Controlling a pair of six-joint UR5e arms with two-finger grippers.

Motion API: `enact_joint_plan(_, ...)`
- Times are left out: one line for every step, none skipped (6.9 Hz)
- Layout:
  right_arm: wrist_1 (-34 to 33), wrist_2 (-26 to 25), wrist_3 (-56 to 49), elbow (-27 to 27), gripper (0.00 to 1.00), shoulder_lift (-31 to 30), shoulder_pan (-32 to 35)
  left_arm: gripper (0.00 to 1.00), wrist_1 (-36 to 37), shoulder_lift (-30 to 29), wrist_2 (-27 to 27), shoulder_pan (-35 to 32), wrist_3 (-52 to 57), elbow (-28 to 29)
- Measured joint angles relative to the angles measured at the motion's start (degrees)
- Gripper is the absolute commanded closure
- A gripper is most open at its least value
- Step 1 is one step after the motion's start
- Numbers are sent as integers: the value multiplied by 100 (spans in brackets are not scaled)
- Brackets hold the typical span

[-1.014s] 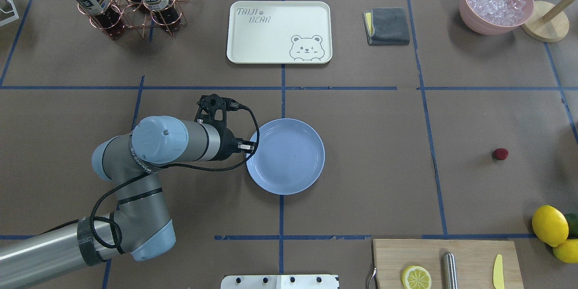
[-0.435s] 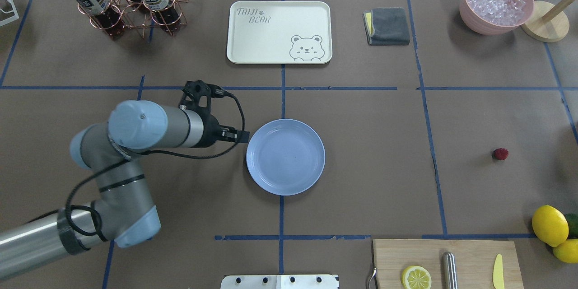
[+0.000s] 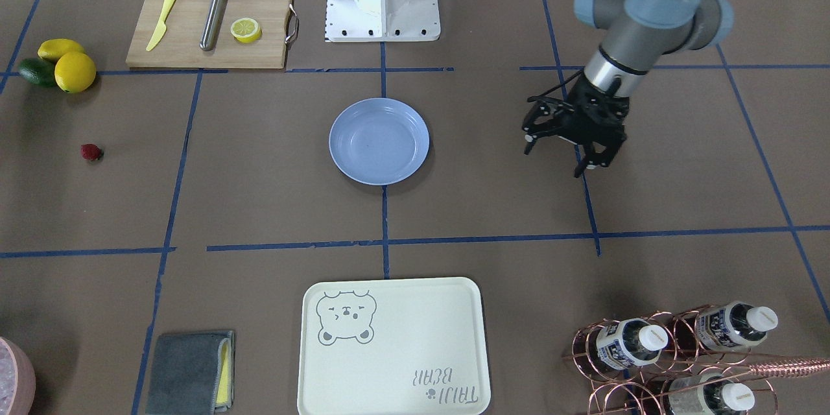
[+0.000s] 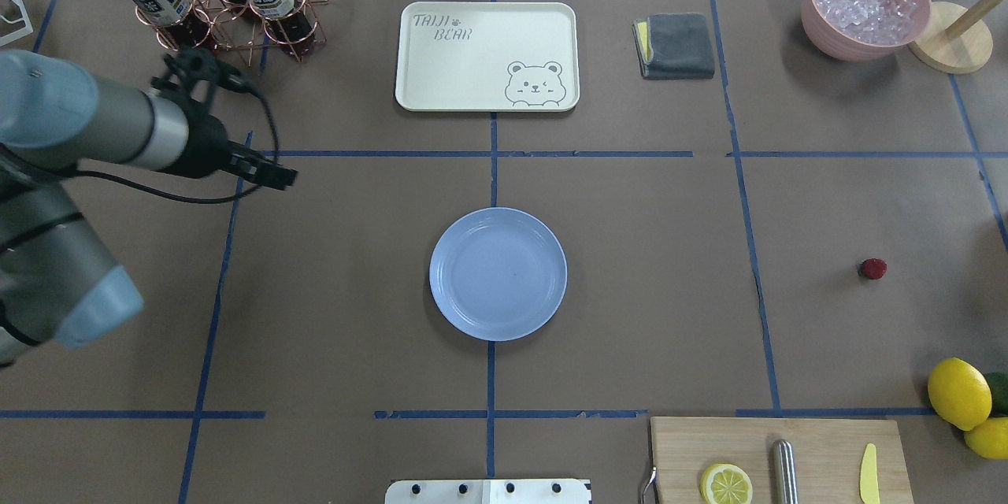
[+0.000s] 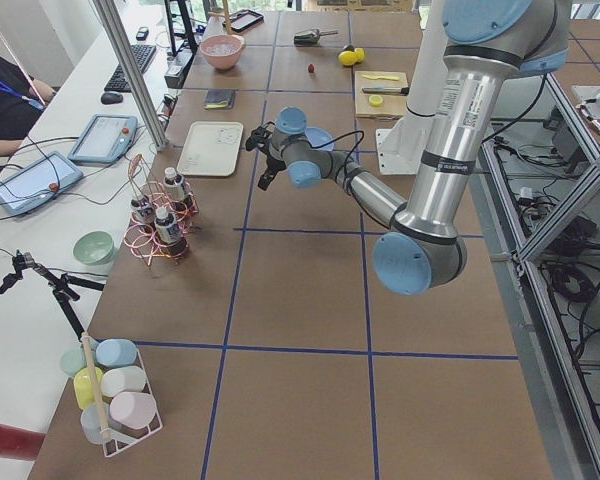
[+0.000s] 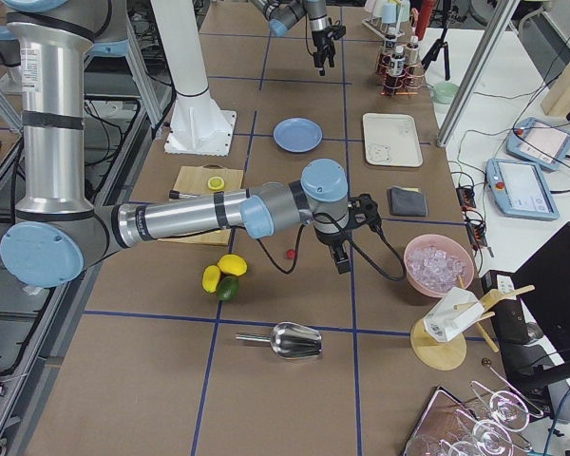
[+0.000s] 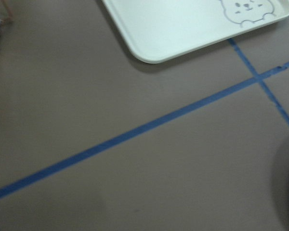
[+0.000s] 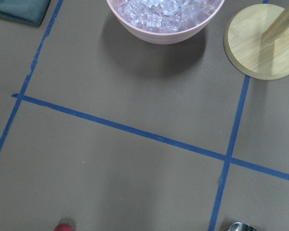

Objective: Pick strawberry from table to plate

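Well, the plate has already been set down. The small dark red strawberry (image 4: 872, 268) with a bit of green lies on the broad brown table (image 4: 630, 268) with its blue tape lines. It is far over on the robot's right side, not far from the yellow lemons (image 4: 958, 393). The round light blue plate (image 4: 498, 273) sits in the middle of the table and has nothing in it. The berry and the plate are well apart. The left gripper (image 3: 554, 159) hangs over the table on the other side of the plate, near the copper wire rack of bottles (image 4: 228, 8). Its black fingers are spread wide and hold nothing. The right gripper (image 6: 342, 258) shows only in a side view, hanging close to the strawberry, and its fingers are wide open. Its own camera sees the berry right at the bottom edge, with the pink bowl of ice (image 8: 164, 19) at the top. So I think every step with the berry is left: go down to the berry, grab it, carry it across and put it on the plate. The right arm looks like the one to do it, as it is much nearer.
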Motion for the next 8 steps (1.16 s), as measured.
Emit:
enact_joint_plan(53,-16,483,238,0,-3,-220,0,97,439,-626,-933,910,67)
enact_joint_plan(77,-35,801,404,0,-7,-441,0,175,813,-956,-1732,1759,208)
enact_joint_plan(86,-52,959,516,0,-12,-637,0,514,1116,-1108,-2436,2431,376)
enact_joint_plan(89,-59,1030,577,0,-19,-752,0,1273,1198,-1175,-2949,2887,464)
enact_joint_plan(90,-66,1128,623,0,-20,-847,0,2136,1172,-1193,-3287,3298,498)
enact_joint_plan(91,-86,1345,703,0,-8,-983,0,2818,1172,-1195,-3529,3745,518)
enact_joint_plan(93,-147,1653,811,0,8,-1163,0,3209,1264,-1223,-3730,4271,509)
enact_joint_plan(134,-346,2014,908,0,1,-1440,0,3377,1421,-1382,-3951,4666,496)
